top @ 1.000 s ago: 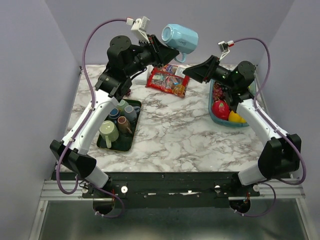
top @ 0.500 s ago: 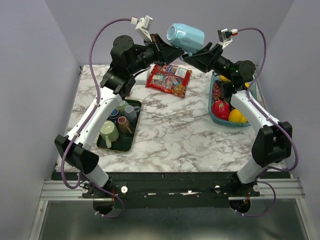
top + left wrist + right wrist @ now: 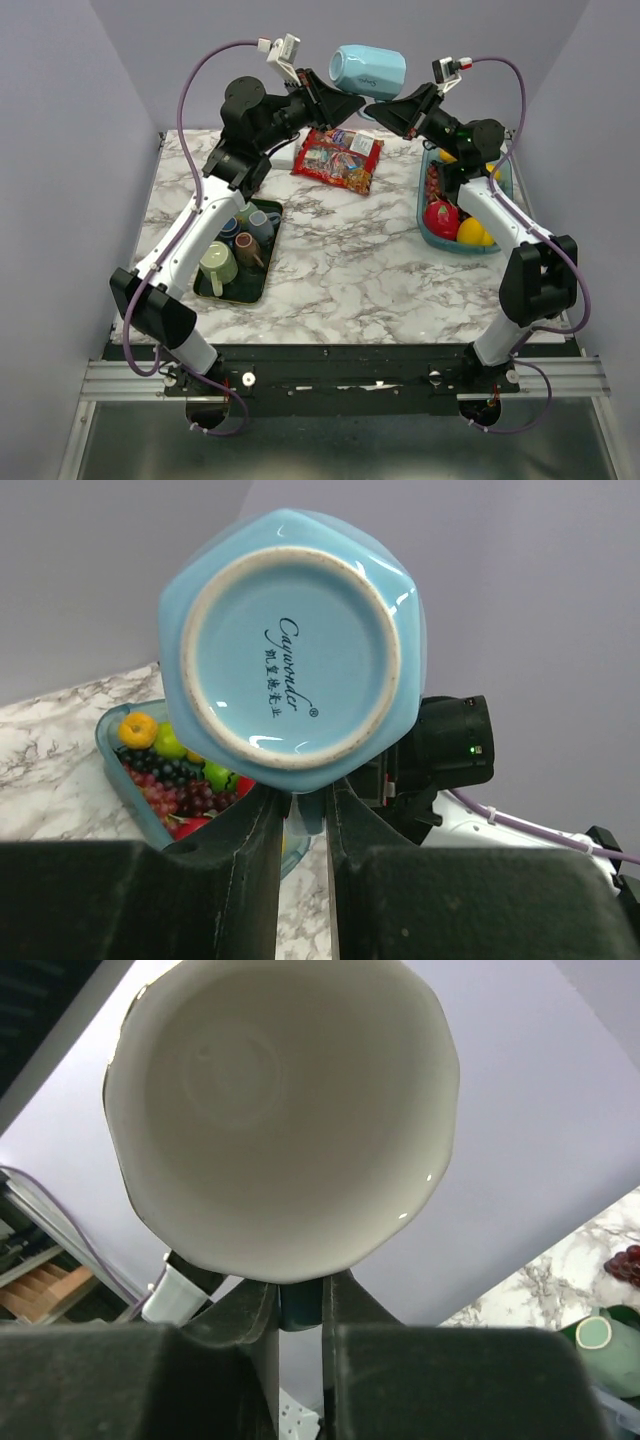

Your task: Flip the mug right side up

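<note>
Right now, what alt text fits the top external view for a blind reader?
A light blue mug is held aloft on its side, with the left gripper and right gripper meeting beneath it over the far edge of the table. Below lie a snack packet, a tray of cups and a fruit bin.

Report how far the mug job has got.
Done: the mug is off the table, in the air on its side. In hand: left pincer and right pincer both seem to pinch its handle, a likely handover. To do: tip it mouth up and set it down.
</note>
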You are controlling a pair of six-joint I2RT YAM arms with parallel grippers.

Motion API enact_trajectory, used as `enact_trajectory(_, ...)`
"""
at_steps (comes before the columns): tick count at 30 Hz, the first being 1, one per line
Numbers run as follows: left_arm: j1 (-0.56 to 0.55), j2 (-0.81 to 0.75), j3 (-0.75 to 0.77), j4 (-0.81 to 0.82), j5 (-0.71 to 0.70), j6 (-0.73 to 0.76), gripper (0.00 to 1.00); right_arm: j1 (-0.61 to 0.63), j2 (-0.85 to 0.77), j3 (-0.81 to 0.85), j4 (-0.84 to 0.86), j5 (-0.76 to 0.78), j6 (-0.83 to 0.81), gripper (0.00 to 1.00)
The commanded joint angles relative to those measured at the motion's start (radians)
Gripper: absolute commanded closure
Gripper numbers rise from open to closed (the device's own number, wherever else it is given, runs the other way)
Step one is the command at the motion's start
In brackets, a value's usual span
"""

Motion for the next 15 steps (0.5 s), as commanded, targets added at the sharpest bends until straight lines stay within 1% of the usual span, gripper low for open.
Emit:
enact_trajectory(1, -0.016, -0.058, -0.026, 0.022, 0.007, 0.04, 1.0, 0.01, 0.0, 0.028, 0.049, 0.043, 0.006, 0.99)
enact_trajectory(3, -0.016, -0.064, -0.029, -0.006, -0.013, 0.074, 1.0, 0.012, -0.01, 0.02, 0.041, 0.045, 0.001, 0.99)
enact_trajectory(4, -0.016, -0.071, -0.032, -0.025, -0.019, 0.083, 0.97, 0.012, -0.013, 0.016, 0.02, 0.046, -0.008, 0.99)
enact_trajectory(5, -0.016, -0.076, -0.038, -0.028, -0.03, 0.089, 0.91, 0.012, -0.021, 0.013, 0.008, 0.046, -0.016, 0.99)
enact_trajectory(6, -0.016, -0.082, -0.055, -0.028, -0.03, 0.098, 0.79, 0.012, -0.036, 0.008, -0.012, 0.048, -0.045, 0.99)
enact_trajectory(8, -0.016, -0.098, -0.074, -0.026, -0.039, 0.112, 0.69, 0.012, -0.056, -0.003, -0.078, 0.051, -0.08, 0.99)
enact_trajectory(9, -0.016, -0.102, -0.092, -0.026, -0.046, 0.121, 0.51, 0.012, -0.079, -0.007, -0.098, 0.054, -0.114, 0.99)
enact_trajectory(11, -0.016, -0.117, -0.113, -0.031, -0.056, 0.133, 0.38, 0.012, -0.101, -0.023, -0.166, 0.063, -0.148, 0.99)
enact_trajectory(12, -0.016, -0.124, -0.132, -0.037, -0.068, 0.141, 0.28, 0.012, -0.115, -0.026, -0.195, 0.065, -0.193, 0.99)
enact_trajectory(13, -0.016, -0.134, -0.14, -0.06, -0.078, 0.161, 0.24, 0.012, -0.139, -0.027, -0.275, 0.071, -0.22, 0.99)
enact_trajectory(14, -0.016, -0.14, -0.149, -0.071, -0.085, 0.176, 0.21, 0.01, -0.156, -0.032, -0.32, 0.083, -0.25, 0.99)
enact_trajectory(15, -0.016, -0.147, -0.156, -0.092, -0.095, 0.19, 0.16, 0.01, -0.171, -0.033, -0.365, 0.089, -0.319, 0.99)
